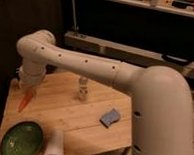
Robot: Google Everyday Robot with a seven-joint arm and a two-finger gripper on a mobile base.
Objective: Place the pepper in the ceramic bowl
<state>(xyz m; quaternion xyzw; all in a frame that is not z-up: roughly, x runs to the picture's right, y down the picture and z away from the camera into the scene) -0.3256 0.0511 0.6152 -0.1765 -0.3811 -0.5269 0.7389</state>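
The claw (28,91) grips the pepper (24,102), seemingly above the table; ceramic bowl (21,139) nearby.

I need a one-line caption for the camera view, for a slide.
The pincer holds the pepper above the wooden table, up from the ceramic bowl, near a white cup and blue sponge.

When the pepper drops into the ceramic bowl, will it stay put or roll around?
Probably stays. The pepper hangs point-down from the gripper, above the table beyond the ceramic bowl. Its tapered shape would likely roll in a curve, and the bowl's raised rim should contain it. It looks rigid and light.
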